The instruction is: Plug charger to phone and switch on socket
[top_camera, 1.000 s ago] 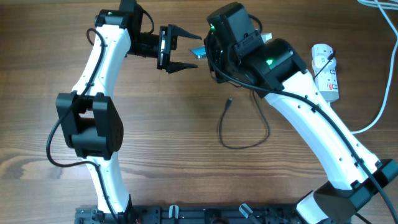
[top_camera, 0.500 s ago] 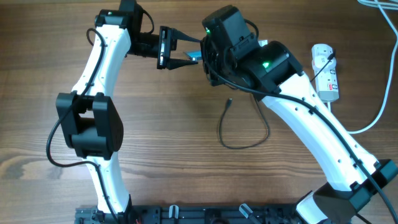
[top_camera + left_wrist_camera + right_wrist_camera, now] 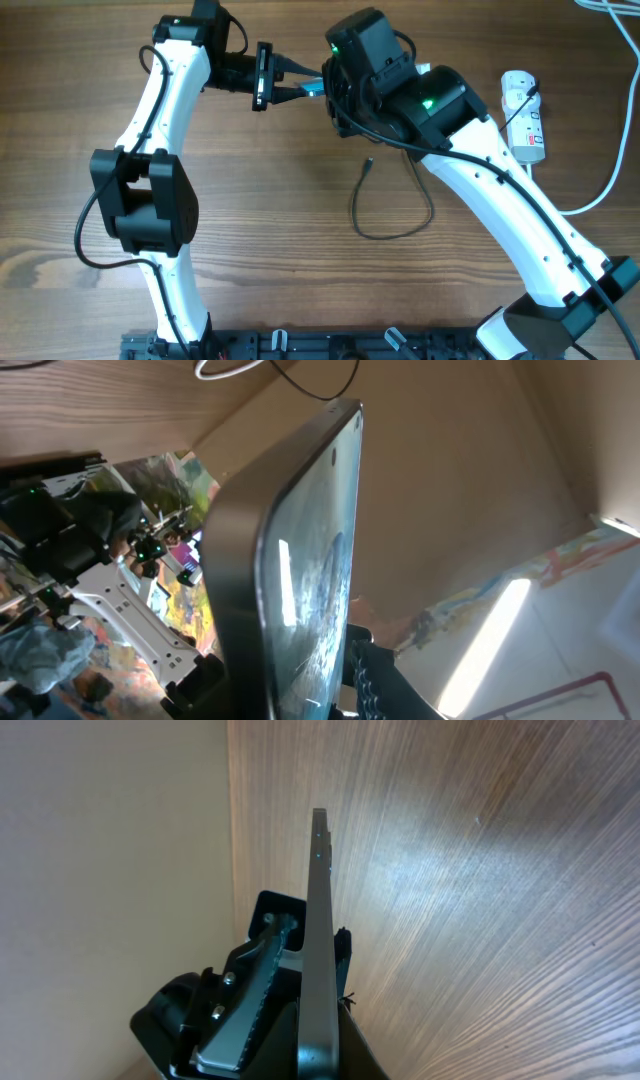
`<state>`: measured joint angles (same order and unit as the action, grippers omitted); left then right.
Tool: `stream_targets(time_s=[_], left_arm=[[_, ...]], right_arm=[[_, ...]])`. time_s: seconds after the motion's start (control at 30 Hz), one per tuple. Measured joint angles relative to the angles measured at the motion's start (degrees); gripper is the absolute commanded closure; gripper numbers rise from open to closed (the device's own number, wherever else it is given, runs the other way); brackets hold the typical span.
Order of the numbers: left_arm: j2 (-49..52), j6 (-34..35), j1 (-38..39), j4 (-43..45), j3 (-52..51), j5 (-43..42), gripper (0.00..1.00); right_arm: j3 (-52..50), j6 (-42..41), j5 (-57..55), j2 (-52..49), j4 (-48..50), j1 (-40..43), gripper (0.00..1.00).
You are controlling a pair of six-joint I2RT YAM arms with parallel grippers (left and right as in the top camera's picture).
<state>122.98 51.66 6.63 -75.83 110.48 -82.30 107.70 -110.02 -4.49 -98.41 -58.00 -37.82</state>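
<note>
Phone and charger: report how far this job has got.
Done: nothing plugged or switched yet. In hand: the phone is held off the table, gripped by the right gripper, with the left gripper still closing around it. Remaining: the charger lies loose, its tip free; the socket is untouched.

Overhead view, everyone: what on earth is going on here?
Both arms are at the phone: the right gripper has its fingers shut on it, and the left gripper is still closing around it. The charger lies loose on the table, its tip not in the phone. The socket sits off to the right, with neither arm on it.
</note>
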Motion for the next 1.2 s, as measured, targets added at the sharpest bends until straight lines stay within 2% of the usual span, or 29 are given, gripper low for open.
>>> stream_targets(time_s=[0.03,0.07,0.13,0.17,0.2,0.27,0.33,0.37,0.53,0.7,0.93,1.07,1.2], left_arm=[[0.0,0.0,0.0,-0.1,0.0,0.2,0.93],[0.0,-0.4,0.0,0.0,0.0,0.2,0.96],[0.0,-0.2,0.0,0.1,0.0,0.0,0.96],[0.0,-0.2,0.0,0.0,0.0,0.4,0.96],[0.0,-0.3,0.0,0.0,0.0,0.6,0.96],[0.0,-0.2,0.0,0.0,0.0,0.9,0.96],[0.0,-0.2,0.0,0.7,0.0,1.1,0.96],[0.0,-0.2,0.0,1.3,0.0,1.1,0.96],[0.0,-0.3,0.0,4.3,0.0,3.0,0.96],[0.0,-0.3,-1.2,5.2,0.0,9.5,0.96],[0.0,-7.0,-5.2,5.3,0.0,14.5,0.96],[0.0,-9.9,-5.6,4.7,0.0,16.9,0.96],[0.0,-12.4,-5.6,4.4,0.0,18.2,0.96]], right_arm=[[0.0,0.0,0.0,0.0,0.3,0.0,0.86],[0.0,0.0,0.0,0.0,0.5,0.0,0.73],[0.0,0.3,0.1,0.0,0.3,0.1,0.52],[0.0,1.1,0.2,0.0,0.4,0.1,0.45],[0.0,1.5,0.2,0.0,0.4,0.0,0.43],[0.0,3.8,0.0,0.0,0.3,0.0,0.32],[0.0,6.7,-0.5,0.0,0.3,0.0,0.04],[0.0,8.2,-0.7,0.0,0.4,0.0,0.00],[0.0,19.9,-1.0,0.0,-1.3,0.8,0.01],[0.0,30.6,-1.1,0.0,-10.6,4.9,0.00],[0.0,45.3,-1.5,0.0,-20.1,11.7,0.00],[0.0,50.6,-1.6,0.0,-21.5,12.1,0.00],[-2.0,52.7,-1.6,0.2,-20.8,12.1,0.00]])
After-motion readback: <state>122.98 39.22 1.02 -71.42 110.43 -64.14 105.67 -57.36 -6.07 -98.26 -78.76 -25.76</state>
